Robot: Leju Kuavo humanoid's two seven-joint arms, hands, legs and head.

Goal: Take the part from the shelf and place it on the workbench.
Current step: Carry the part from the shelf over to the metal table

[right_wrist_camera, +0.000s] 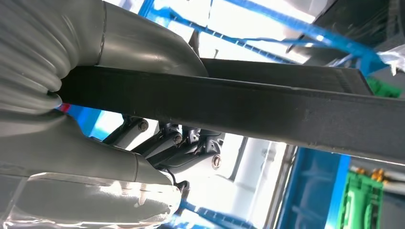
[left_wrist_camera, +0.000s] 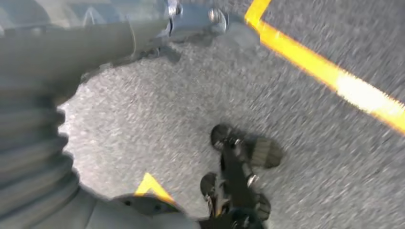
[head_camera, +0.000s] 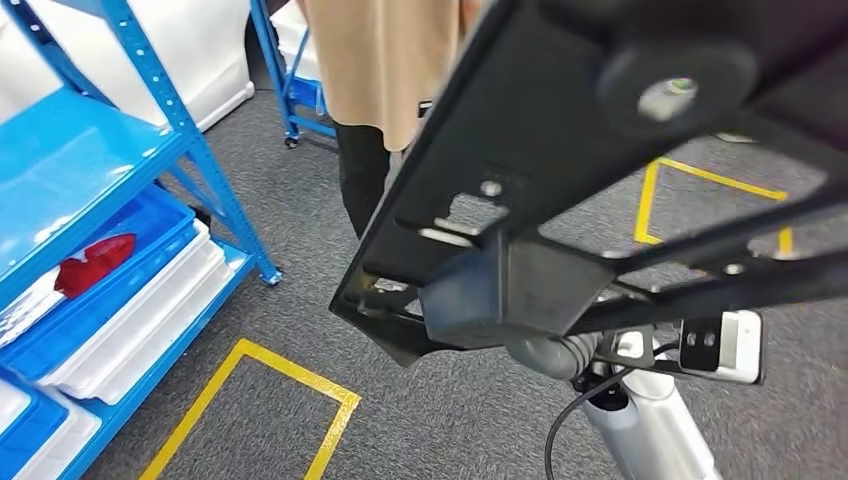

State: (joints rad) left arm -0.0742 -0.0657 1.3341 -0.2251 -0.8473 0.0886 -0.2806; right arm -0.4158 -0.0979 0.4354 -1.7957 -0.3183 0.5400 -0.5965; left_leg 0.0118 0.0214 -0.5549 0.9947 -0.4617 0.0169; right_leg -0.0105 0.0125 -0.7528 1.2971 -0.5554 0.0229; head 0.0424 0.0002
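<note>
Right hand (right_wrist_camera: 119,157) clamped on black metal frame part (head_camera: 560,190), thumb above, fingers beneath the edge bar. Carried high, near the head camera, over grey carpet (head_camera: 470,420). Probably stiff, fairly heavy, awkwardly long; best gripped mid-bar. Left hand (left_wrist_camera: 43,129): open and empty. Blue shelf (head_camera: 150,110) far left.

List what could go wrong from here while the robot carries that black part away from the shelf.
1. The black part is long and sticks far out from the right hand, which grips it near one end; it may tilt or slip.
2. A person stands just past the part's far edge, so a swing or turn could hit them.
3. The blue shelf is close on the left; turning that way might clip its upright.
</note>
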